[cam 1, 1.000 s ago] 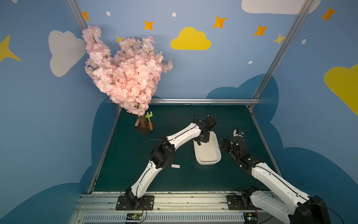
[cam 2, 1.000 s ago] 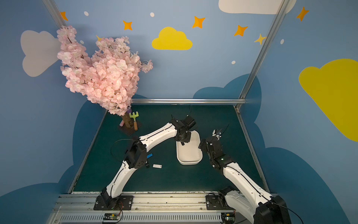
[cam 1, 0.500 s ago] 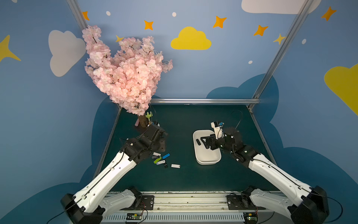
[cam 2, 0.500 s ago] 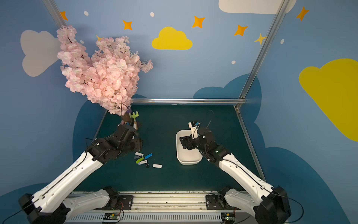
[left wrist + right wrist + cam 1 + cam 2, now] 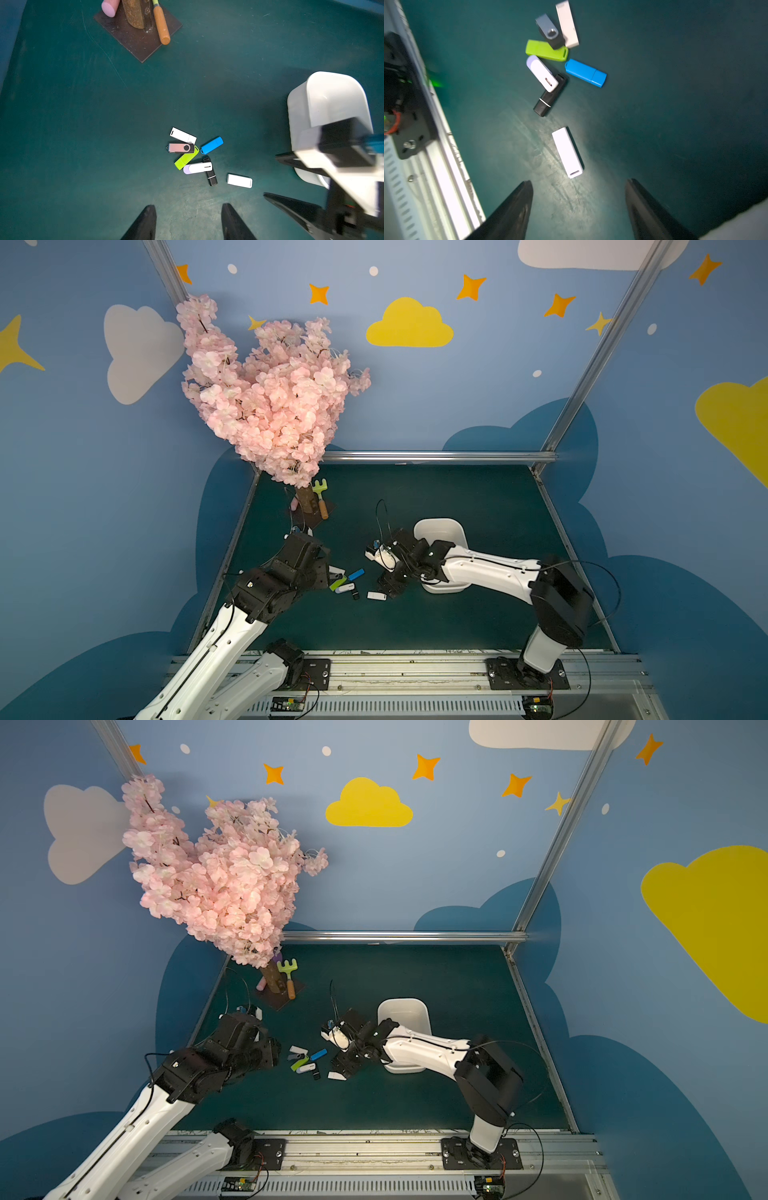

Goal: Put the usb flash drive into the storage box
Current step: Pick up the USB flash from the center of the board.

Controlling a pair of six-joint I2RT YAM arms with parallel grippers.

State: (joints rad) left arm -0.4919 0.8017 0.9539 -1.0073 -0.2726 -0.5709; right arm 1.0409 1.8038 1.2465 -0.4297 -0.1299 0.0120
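Note:
Several usb flash drives lie in a loose cluster on the green mat: blue (image 5: 212, 145), lime green (image 5: 186, 159), silver swivel (image 5: 180, 148), black (image 5: 210, 172) and white ones. A lone white drive (image 5: 567, 152) lies a little apart, just ahead of my right gripper (image 5: 579, 181), which hangs low over the mat, open and empty. My left gripper (image 5: 188, 205) is also open and empty, on the cluster's left side, short of it. The white storage box (image 5: 440, 531) stands right of the drives. My right arm crosses its near half.
A pink blossom tree on a brown base plate (image 5: 311, 514) stands at the back left, with a toy rake (image 5: 321, 499) and a pink cylinder (image 5: 110, 7) leaning by it. The metal rail (image 5: 395, 672) with the arm mounts runs along the front edge.
My left arm pulled back from over the storage box to the cluster's left side. My right gripper swung left from the box and came down by the lone white drive, its jaws narrowing a little.

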